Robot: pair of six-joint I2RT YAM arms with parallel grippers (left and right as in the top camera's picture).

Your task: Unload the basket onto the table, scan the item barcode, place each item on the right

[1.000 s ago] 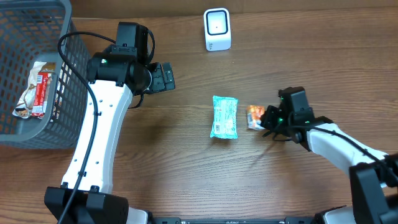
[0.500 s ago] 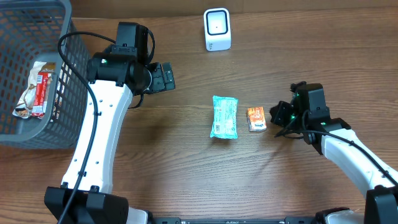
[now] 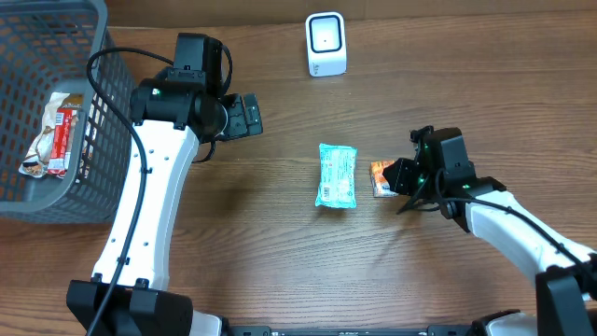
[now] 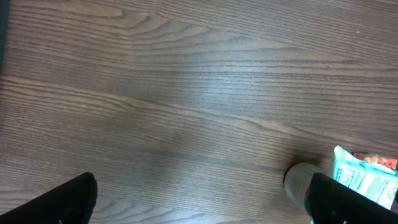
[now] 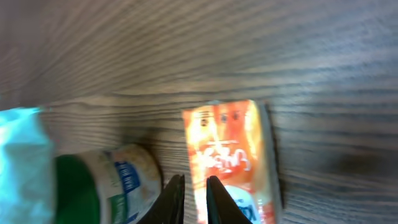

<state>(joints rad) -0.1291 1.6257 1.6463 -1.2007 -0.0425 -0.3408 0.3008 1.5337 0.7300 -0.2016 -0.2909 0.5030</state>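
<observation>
A: Orange packet (image 3: 383,176): where do we find it?
B: We see it flat on the table (image 3: 280,261), just beside the teal packet (image 3: 336,175), on the side toward our right arm, its long axis parallel to the teal one's.
A: And which gripper do we count on?
B: Our right gripper (image 3: 399,175) hovers over the orange packet's edge farthest from the teal packet, jaws almost closed, a mere slit, nothing in them. Our left gripper (image 3: 244,115) hangs well apart from the teal packet, spread wide, empty. We judge the right one nearer; it needs to widen across the short side.
</observation>
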